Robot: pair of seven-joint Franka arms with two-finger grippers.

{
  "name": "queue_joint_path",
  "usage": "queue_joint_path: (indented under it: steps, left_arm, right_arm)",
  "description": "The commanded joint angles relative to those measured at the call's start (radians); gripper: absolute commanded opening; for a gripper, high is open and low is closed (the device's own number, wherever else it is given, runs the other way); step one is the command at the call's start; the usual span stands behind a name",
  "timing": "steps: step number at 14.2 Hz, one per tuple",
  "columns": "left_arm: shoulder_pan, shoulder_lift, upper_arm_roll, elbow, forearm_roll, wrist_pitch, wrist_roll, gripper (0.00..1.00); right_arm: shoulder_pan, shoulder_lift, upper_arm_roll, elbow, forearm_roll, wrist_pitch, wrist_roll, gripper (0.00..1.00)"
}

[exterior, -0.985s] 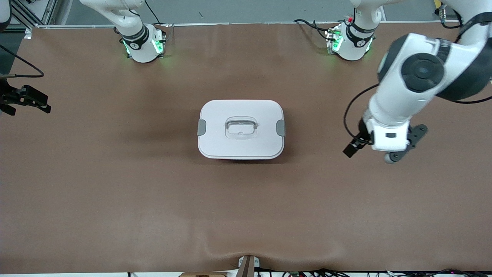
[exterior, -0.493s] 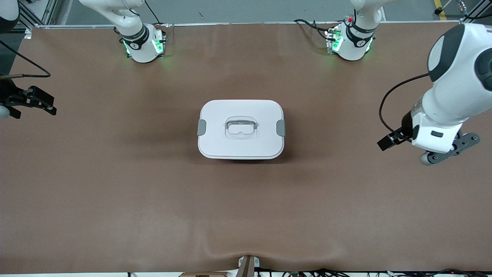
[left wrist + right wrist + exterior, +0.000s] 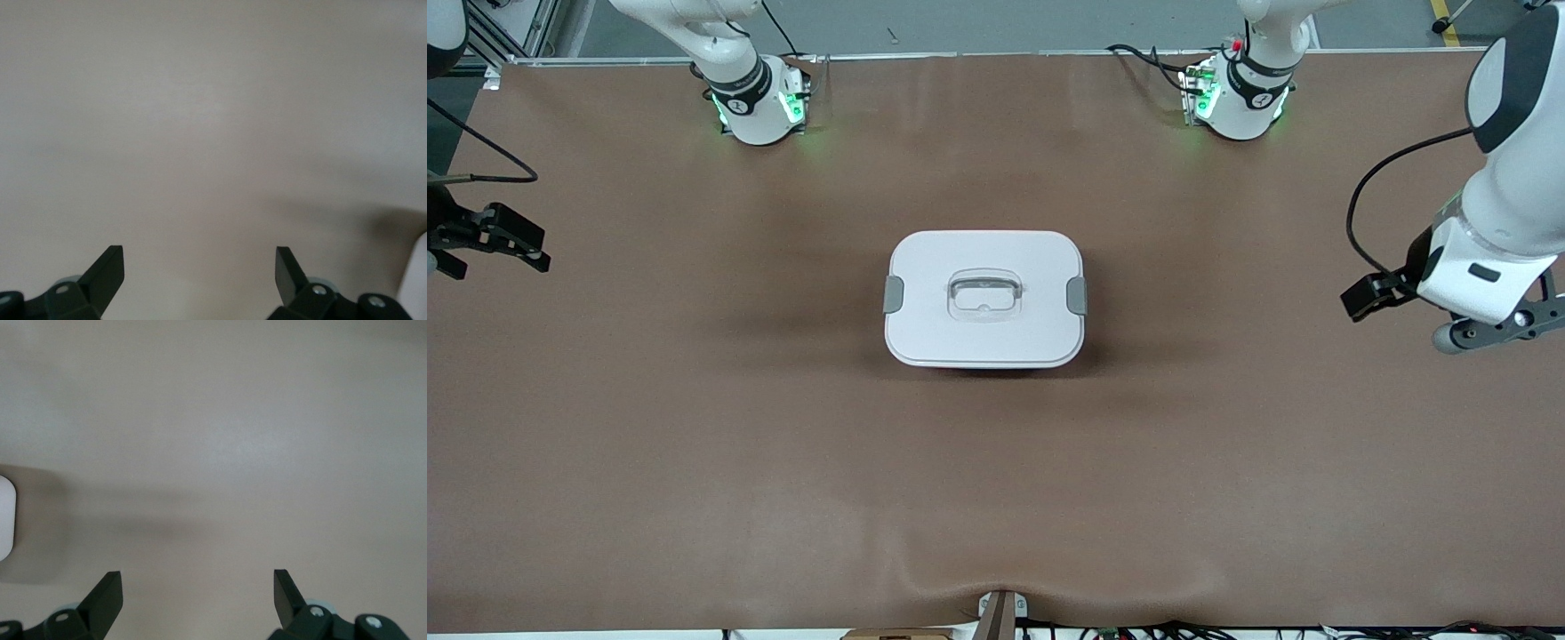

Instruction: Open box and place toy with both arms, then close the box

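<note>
The box [image 3: 984, 299] sat shut in the middle of the brown table [image 3: 694, 462], its white lid seated flat, a grey clip at each short end and the clear handle [image 3: 983, 293] lying in its recess. It stood well apart from both sets of fingers, roughly between them, with bare table on every side. The left gripper [image 3: 1371, 294] hung over the table toward the left arm's end, its tip turned toward the box; from its own wrist camera the left gripper [image 3: 199, 267] showed both black fingers [image 3: 105, 275] spread wide with nothing but tabletop between them, and only a pale sliver of the box's corner [image 3: 413, 283] peeking in at the edge, off to the side of one finger. The right gripper [image 3: 511, 238] hung over the right arm's end of the table, likewise clear of the box. Its wrist camera showed the right gripper [image 3: 197, 587] with its fingers [image 3: 288, 593] also held wide apart and empty, the rounded white edge of the box [image 3: 5, 517] lying out past one finger, apart from it. No toy could be seen anywhere on the table.
</note>
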Motion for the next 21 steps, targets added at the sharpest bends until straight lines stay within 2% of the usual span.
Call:
queue_joint_path:
  steps: [1, 3, 5, 8, 11, 15, 21]
  left_arm:
    - [-0.204, -0.077, 0.259, -0.037, -0.09, -0.046, 0.087, 1.0]
    - [-0.287, -0.113, 0.382, -0.068, -0.133, -0.046, 0.184, 1.0]
    - [-0.356, -0.139, 0.445, -0.083, -0.133, -0.055, 0.204, 1.0]
    - [-0.385, -0.208, 0.453, -0.148, -0.143, -0.055, 0.204, 1.0]
    - [-0.389, -0.287, 0.485, -0.212, -0.23, -0.051, 0.203, 1.0]
    - [-0.389, -0.29, 0.479, -0.206, -0.229, -0.058, 0.186, 1.0]
    - [-0.384, -0.246, 0.479, -0.143, -0.221, -0.069, 0.2, 1.0]
  right_arm:
    - [-0.006, 0.009, 0.002, 0.01, 0.009, -0.011, 0.006, 1.0]
    - [-0.009, 0.009, 0.002, 0.013, 0.021, -0.029, 0.008, 1.0]
    - [-0.009, 0.009, 0.001, 0.019, 0.022, -0.061, 0.009, 1.0]
    - [-0.009, 0.005, -0.001, 0.021, 0.022, -0.083, 0.012, 1.0]
    - [-0.036, 0.002, -0.001, 0.021, 0.056, -0.104, 0.025, 1.0]
    - [-0.049, 0.002, -0.001, 0.021, 0.071, -0.106, 0.025, 1.0]
    - [-0.044, -0.006, 0.002, 0.018, 0.059, -0.158, 0.022, 1.0]
